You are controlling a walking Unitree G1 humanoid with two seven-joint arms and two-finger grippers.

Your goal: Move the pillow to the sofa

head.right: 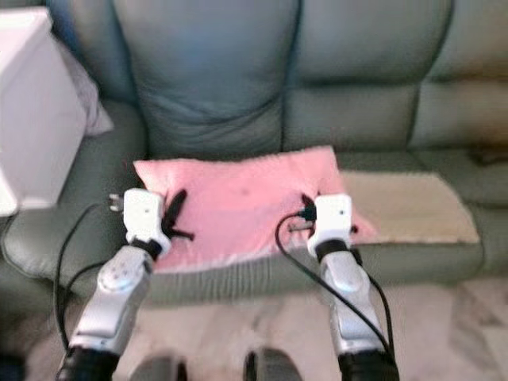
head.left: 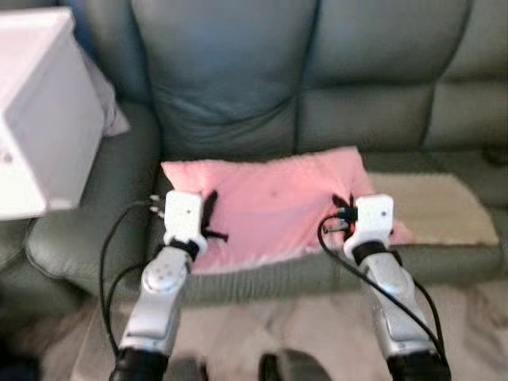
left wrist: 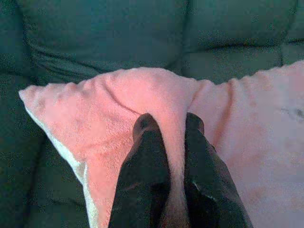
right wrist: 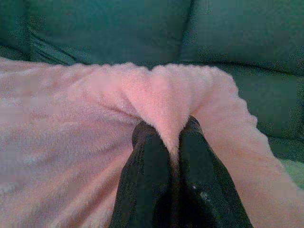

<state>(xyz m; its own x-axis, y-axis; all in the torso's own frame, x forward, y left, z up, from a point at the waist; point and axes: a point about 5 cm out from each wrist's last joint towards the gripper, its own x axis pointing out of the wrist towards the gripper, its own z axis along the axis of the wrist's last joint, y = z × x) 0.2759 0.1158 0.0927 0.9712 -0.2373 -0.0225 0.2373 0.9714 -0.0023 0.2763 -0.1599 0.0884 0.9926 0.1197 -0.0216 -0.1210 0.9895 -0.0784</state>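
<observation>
Pillow [head.left: 274, 208], pink, fleecy, is held in the air near the front edge of the grey sofa [head.left: 238, 71] seat cushion; left gripper [left wrist: 167, 130] and right gripper [right wrist: 166, 129] each pinch a fabric fold, jaws nearly closed; risk: releasing unevenly could drag it off the edge.

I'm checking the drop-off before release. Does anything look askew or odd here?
Slightly. The pink pillow is still in the air near the sofa seat's front edge, with the left gripper and right gripper each pinching a fold. Nothing looks damaged.
</observation>
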